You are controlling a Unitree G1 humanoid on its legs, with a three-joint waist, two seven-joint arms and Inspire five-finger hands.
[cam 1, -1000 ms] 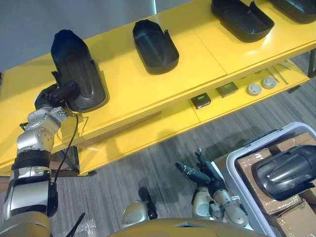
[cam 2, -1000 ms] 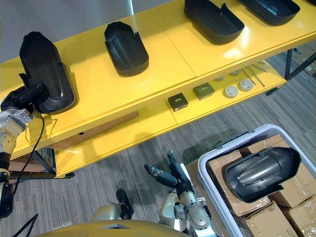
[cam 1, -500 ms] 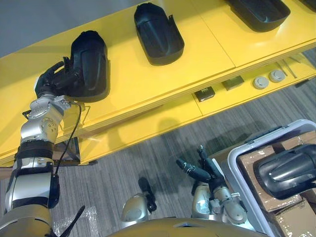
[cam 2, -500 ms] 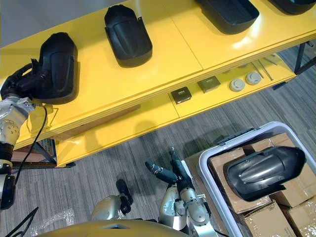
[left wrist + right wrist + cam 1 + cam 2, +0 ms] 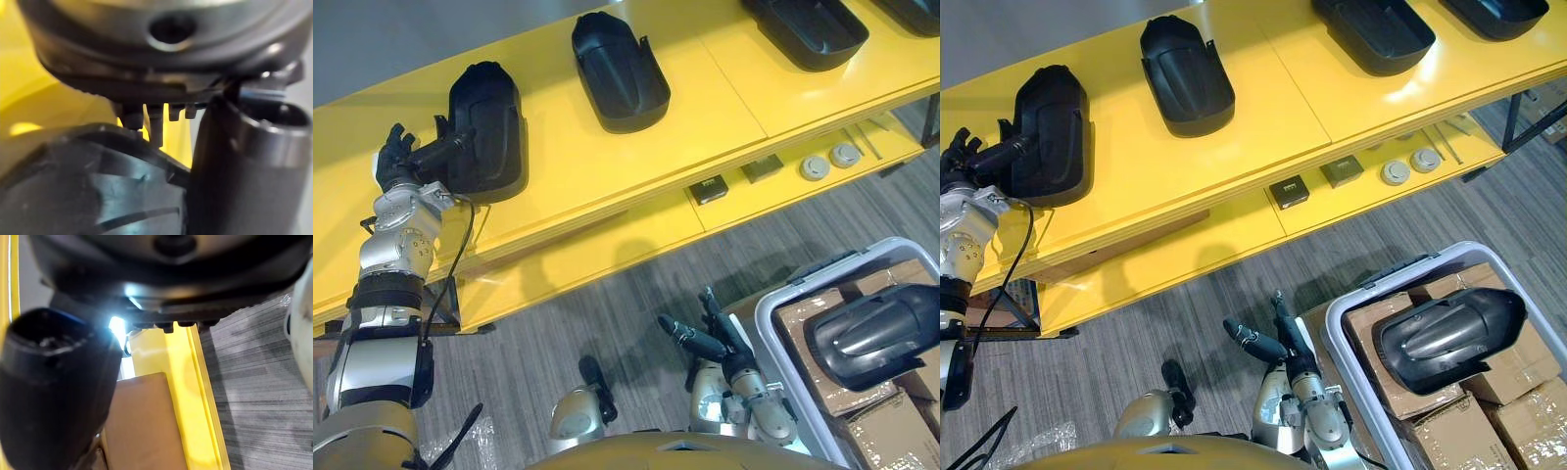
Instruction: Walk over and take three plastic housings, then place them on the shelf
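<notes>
Fingers (image 5: 395,140) of the left hand (image 5: 399,168) have let go: half a second ago they curled round the left housing's (image 5: 489,122) edge, and now they stand spread and apart from it, with one straight digit reaching across to touch its side. That housing lies flat on the top board of the yellow shelf (image 5: 587,162) at its left end, where it already lay then. A second housing (image 5: 619,70) and a third (image 5: 803,24) lie further right on the same board, well apart. The right hand (image 5: 734,360) hangs low over the floor as before, fingers straight and loose, just beside a bin (image 5: 773,315). In the bin, another housing (image 5: 871,338) rests on cardboard boxes (image 5: 801,325).
</notes>
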